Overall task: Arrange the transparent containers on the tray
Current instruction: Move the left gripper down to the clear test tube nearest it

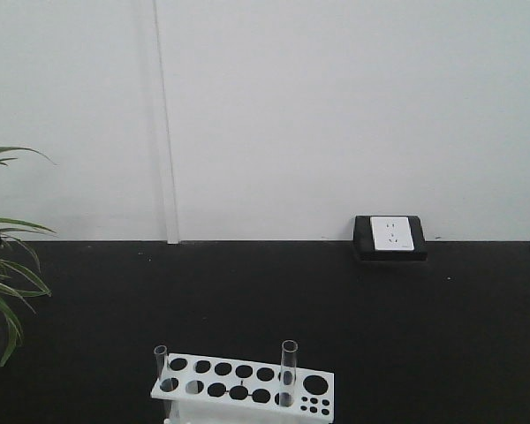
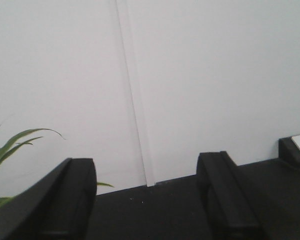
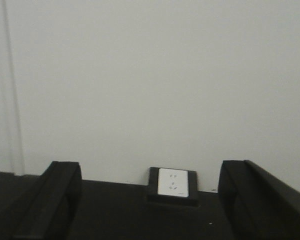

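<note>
As I look out along my left wrist, left jaws: spread wide with nothing between them, black worktop (image 2: 160,210) below and white wall (image 2: 215,75) ahead.
Right jaws: likewise parted, holding nothing, facing the wall socket (image 3: 173,182).
Left test tube (image 1: 161,364): upright at the left end of the white rack (image 1: 252,380).
Right test tube (image 1: 288,371): upright in the same rack, right of its middle, well apart from the first.
Rack: on the worktop, at the bottom edge of the front view.
Plant (image 1: 4,283): leaves at the worktop's left side.
</note>
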Motion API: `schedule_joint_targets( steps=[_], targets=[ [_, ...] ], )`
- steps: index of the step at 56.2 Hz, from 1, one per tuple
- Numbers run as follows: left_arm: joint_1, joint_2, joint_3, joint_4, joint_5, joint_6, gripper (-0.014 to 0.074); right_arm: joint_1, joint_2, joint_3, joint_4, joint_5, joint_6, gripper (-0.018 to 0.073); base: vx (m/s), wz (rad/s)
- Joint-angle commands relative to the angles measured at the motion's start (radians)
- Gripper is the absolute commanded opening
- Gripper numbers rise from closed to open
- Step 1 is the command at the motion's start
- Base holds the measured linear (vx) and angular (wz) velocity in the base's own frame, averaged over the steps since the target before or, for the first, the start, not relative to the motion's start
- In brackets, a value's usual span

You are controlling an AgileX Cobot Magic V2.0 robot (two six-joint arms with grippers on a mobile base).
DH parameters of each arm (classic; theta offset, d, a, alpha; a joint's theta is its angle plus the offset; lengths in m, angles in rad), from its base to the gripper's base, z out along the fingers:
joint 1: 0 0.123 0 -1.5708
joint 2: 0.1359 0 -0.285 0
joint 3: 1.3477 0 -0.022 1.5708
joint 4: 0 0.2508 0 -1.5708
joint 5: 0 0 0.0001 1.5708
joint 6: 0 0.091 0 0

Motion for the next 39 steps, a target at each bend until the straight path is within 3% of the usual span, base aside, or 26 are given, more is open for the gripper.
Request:
schedule_joint_targets(
  steps=[1,8,16,24,39],
  targets=[
    [-0.007,-0.028,0.054,0.048,-0.114,-0.082,0.0525,0.055,-0.013,0.053,-0.038,-0.186,0.029,0.0578,0.00,0.00],
    [-0.011,-0.030,0.170,0.126,-0.172,-0.195,0.0518,0.129,-0.006,0.141,-0.038,-0.254,0.041,0.0578,0.00,0.00],
    [-0.034,0.009,0.268,0.297,-0.326,-0.281,0.0512,0.181,0.023,0.177,-0.037,-0.264,0.040,0.0578,0.00,0.00],
    [-0.046,0.132,0.285,0.467,-0.492,-0.336,0.0512,0.186,0.070,0.177,-0.037,-0.315,0.040,0.0578,0.00,0.00],
    [-0.045,0.478,0.199,0.479,-0.760,-0.343,0.0512,0.186,0.133,0.177,-0.037,-0.480,0.040,0.0578,0.00,0.00]
  ],
)
